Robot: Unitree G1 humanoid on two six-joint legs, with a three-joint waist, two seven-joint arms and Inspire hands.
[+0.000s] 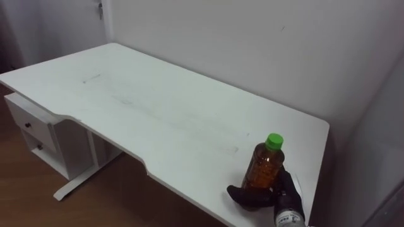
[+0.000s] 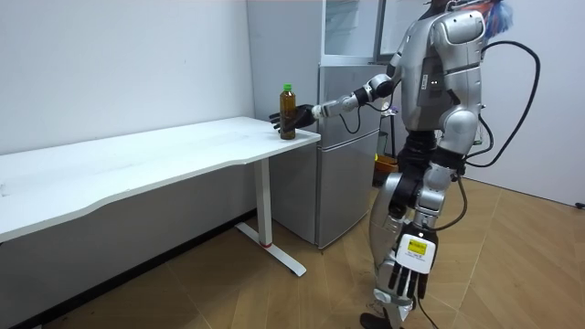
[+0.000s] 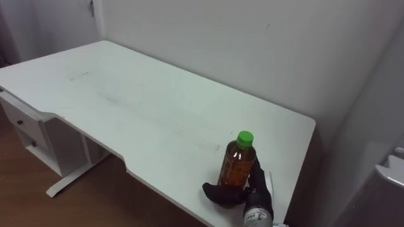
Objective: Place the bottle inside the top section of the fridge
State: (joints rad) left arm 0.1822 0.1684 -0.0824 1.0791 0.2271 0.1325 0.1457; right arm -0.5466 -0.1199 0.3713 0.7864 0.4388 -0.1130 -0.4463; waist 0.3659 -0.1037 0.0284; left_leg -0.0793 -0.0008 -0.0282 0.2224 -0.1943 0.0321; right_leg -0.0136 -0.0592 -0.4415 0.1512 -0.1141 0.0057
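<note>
An amber bottle (image 1: 264,166) with a green cap stands upright on the white table (image 1: 158,107), close to its right-hand end and front edge. My right hand (image 1: 252,194) comes in from the lower right and is open beside the bottle's lower part, with the thumb on the near side. In the room view I stand beside the grey fridge (image 2: 347,155), my right arm stretched out to the bottle (image 2: 288,111) at the table's corner. My left hand (image 2: 407,274) hangs at my side with relaxed fingers.
A white drawer unit (image 1: 38,135) stands under the table's left part. The wall runs close behind the table. The fridge's side (image 3: 391,180) shows at the right, just past the table's end. Wooden floor lies in front.
</note>
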